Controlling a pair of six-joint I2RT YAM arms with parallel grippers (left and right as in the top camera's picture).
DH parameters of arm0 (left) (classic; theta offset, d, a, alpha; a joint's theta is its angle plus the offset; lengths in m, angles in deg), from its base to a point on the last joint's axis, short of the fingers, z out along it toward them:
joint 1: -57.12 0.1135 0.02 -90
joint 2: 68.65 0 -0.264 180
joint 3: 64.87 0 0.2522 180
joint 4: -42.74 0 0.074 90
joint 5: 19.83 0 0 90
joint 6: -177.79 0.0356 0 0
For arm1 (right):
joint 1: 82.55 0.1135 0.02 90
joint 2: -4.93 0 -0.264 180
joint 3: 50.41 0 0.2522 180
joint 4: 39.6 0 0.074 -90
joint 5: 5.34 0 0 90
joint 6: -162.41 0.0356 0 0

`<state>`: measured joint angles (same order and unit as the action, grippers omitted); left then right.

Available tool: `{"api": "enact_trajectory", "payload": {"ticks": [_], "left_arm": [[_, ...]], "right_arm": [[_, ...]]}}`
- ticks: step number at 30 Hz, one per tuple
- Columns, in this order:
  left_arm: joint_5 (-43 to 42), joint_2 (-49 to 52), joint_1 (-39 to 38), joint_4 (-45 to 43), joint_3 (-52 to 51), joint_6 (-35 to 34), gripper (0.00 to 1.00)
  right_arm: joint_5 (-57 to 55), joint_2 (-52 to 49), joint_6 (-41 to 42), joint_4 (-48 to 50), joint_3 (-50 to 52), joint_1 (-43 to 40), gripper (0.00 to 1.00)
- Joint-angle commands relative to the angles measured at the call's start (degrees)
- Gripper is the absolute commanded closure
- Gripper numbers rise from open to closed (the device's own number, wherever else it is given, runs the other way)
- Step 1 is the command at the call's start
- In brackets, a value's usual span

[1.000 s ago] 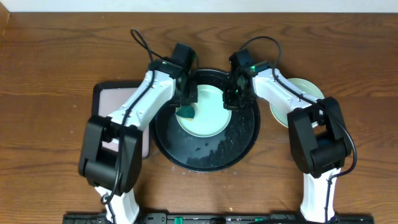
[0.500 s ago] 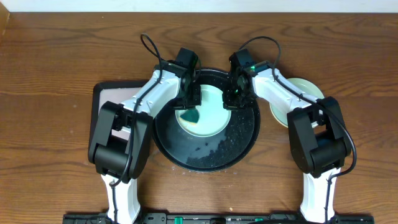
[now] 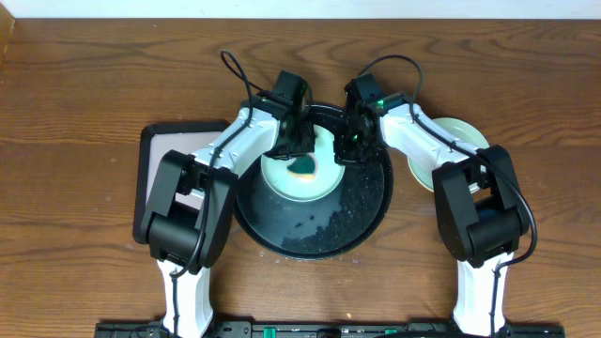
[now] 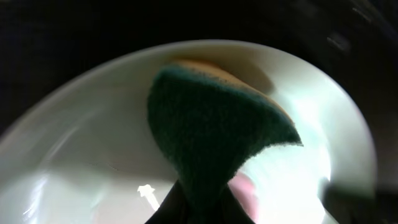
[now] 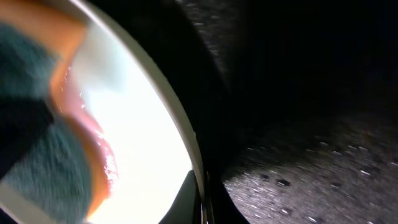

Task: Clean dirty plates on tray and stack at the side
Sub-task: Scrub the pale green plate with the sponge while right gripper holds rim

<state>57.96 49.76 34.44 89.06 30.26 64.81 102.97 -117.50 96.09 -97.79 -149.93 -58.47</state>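
A pale mint plate (image 3: pixel 299 178) lies in the large round black tray (image 3: pixel 315 235). My left gripper (image 3: pixel 297 150) is shut on a green and orange sponge (image 3: pixel 304 167) that presses on the plate; the sponge fills the left wrist view (image 4: pixel 211 124) over the plate (image 4: pixel 93 137). My right gripper (image 3: pixel 349 150) is shut on the plate's right rim (image 5: pixel 193 155), one finger inside and one outside. A second plate, pale yellow-green (image 3: pixel 460 141), lies on the table to the right, partly hidden by my right arm.
Water drops (image 3: pixel 333 221) are scattered over the tray floor, also in the right wrist view (image 5: pixel 298 180). A small rectangular pinkish tray with a black rim (image 3: pixel 160 155) lies left of the black tray, under my left arm.
My left gripper has moved the sponge right across the plate. My right gripper has stayed on the plate's rim.
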Motion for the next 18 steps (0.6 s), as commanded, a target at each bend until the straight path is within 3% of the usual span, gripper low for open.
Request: {"api": "enact_trajectory", "payload": {"ticks": [1,8,16,18], "left_arm": [[23.4,1.0,0.7,1.0,-0.1,-9.9,0.93],[20.7,1.0,0.2,11.3,-0.2,-9.9,0.93],[-13.9,1.0,0.2,13.7,-0.2,14.5,0.93],[-19.8,1.0,0.2,13.4,-0.1,17.8,0.93]], "right_arm": [[0.0,-2.4,-0.2,-0.6,1.0,0.8,0.99],[0.0,-2.4,-0.2,-0.4,1.0,0.8,0.99],[0.0,-2.4,-0.2,-0.3,1.0,0.8,0.99],[0.0,-2.4,-0.2,-0.3,1.0,0.8,0.99]]}}
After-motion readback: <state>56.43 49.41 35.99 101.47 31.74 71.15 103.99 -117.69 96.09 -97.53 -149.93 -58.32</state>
